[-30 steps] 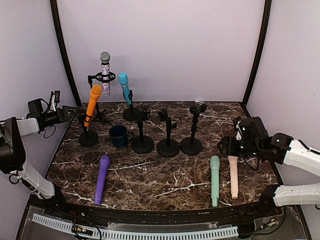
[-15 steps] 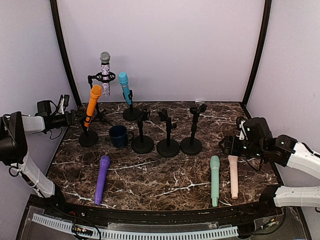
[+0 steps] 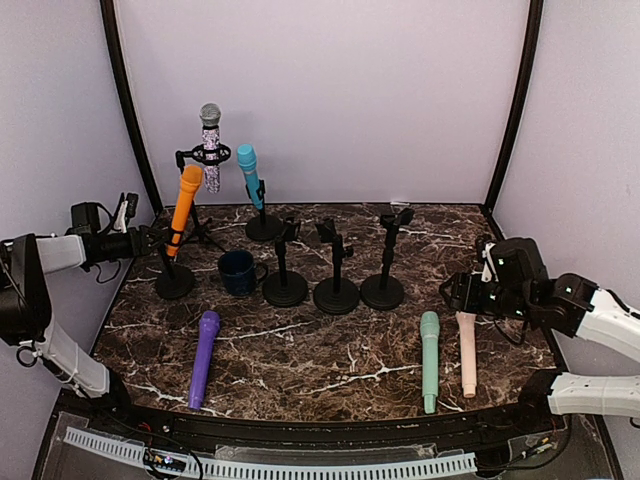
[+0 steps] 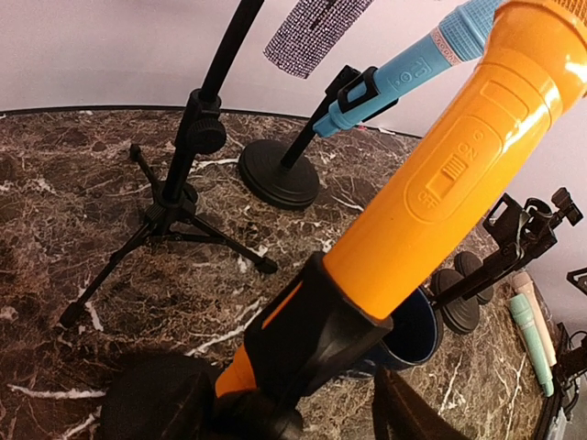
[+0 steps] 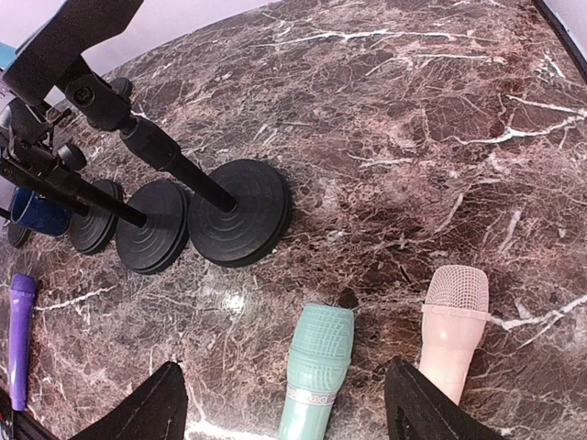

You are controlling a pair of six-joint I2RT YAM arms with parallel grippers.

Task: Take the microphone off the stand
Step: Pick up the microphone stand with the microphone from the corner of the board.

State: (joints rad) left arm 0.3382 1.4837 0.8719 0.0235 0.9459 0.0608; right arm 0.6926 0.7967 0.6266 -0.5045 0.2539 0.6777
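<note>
Orange microphone (image 4: 459,174) clipped in stand (image 4: 303,339), at left fingers (image 4: 404,417), grip cannot tell; right fingers (image 5: 422,403) spread, empty

The orange microphone (image 4: 440,192) runs off the left wrist view's top edge.

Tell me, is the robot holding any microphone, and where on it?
The right gripper holds nothing. The left gripper straddles the orange microphone low on its handle, but a firm grip cannot be told.
</note>
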